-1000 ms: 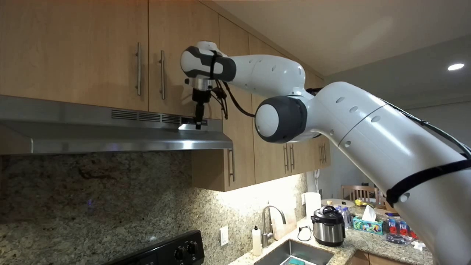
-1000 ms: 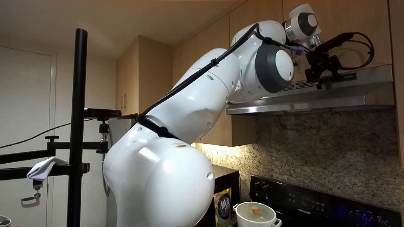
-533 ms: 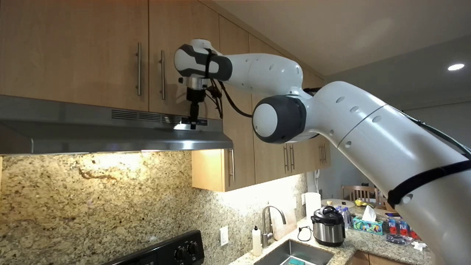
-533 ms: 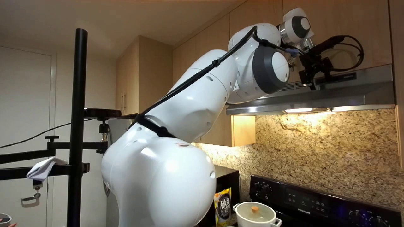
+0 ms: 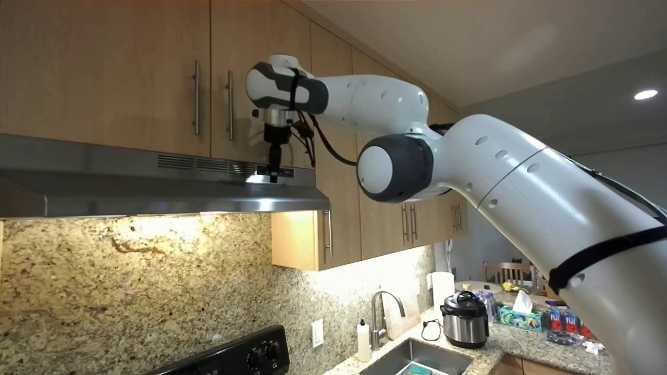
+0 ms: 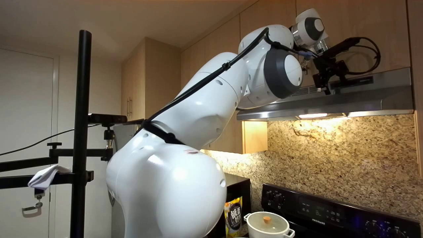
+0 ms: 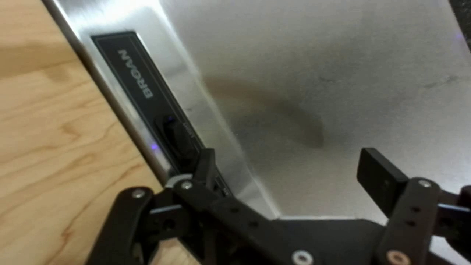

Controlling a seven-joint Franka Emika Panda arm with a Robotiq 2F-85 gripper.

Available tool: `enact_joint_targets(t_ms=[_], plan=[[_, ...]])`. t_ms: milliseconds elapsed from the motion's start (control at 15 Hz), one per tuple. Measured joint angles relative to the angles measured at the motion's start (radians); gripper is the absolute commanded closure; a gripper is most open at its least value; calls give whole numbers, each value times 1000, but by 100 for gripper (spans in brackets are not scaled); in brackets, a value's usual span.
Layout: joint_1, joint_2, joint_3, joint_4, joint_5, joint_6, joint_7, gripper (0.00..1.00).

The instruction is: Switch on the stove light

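light switch point(image 7: 178, 138) blurred — spread gripper point(image 7: 289, 162) hides part of the panel point(image 7: 155, 103)

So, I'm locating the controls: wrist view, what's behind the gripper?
Steel hood, wooden cabinet and a black panel with a switch show behind the gripper. One finger covers part of the panel, hiding any details there.

Tissue box point(image 5: 521, 319) near pressure cooker point(image 5: 466, 326).
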Motion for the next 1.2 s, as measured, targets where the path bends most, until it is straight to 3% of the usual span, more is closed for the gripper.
enact_joint_targets(t_ms=[333, 600, 1000, 1200], plan=[[3, -6, 11, 15, 7, -30, 0, 0], [-17, -18, 74, 53, 6, -136, 32, 0], [-90, -48, 105, 52, 7, -303, 226, 0], [-132, -56, 113, 52, 8, -327, 347, 0]])
